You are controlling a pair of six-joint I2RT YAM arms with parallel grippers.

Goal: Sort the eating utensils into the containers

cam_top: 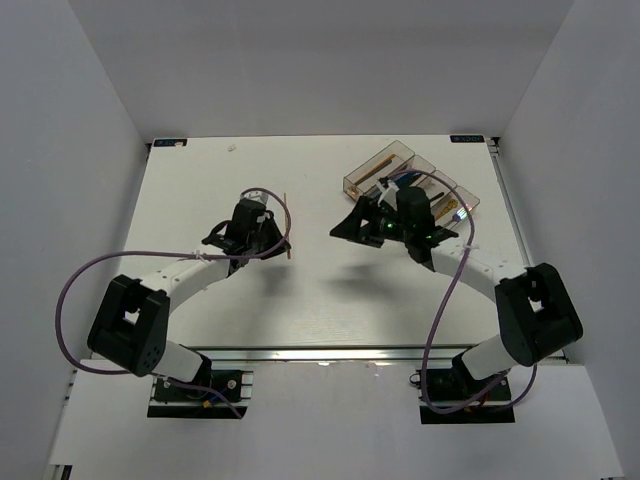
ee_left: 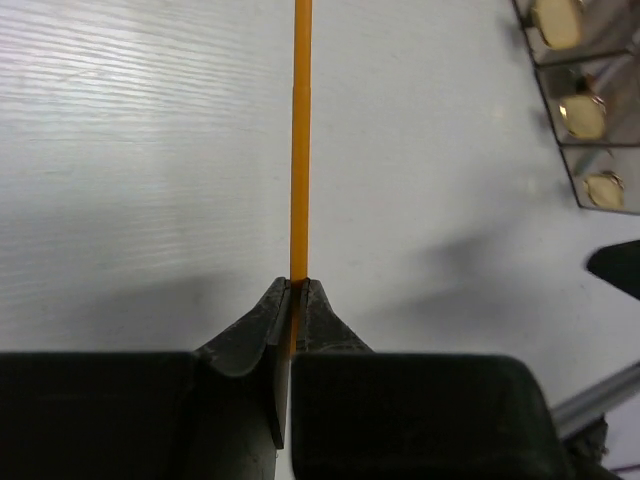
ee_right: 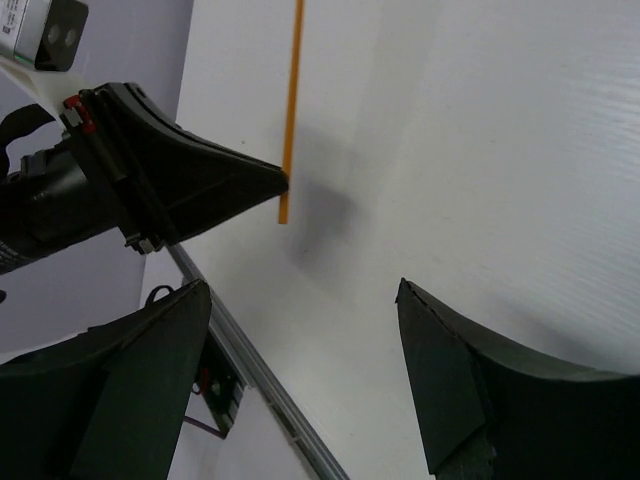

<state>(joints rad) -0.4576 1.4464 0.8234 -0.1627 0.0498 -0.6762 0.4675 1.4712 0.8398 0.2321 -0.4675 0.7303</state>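
My left gripper is shut on one thin orange chopstick and holds it near one end, above the white table. The chopstick sticks out straight ahead of the jaws. My right gripper is open and empty, a little right of the chopstick, and faces it. In the right wrist view the chopstick hangs in the left gripper's tip. The clear smoky containers stand at the back right. Gold-toned utensil ends lie in them. The right arm hides part of them.
The table's near edge has a metal rail. White walls close in the left, back and right sides. A purple cable loops off the left arm, and another off the right arm.
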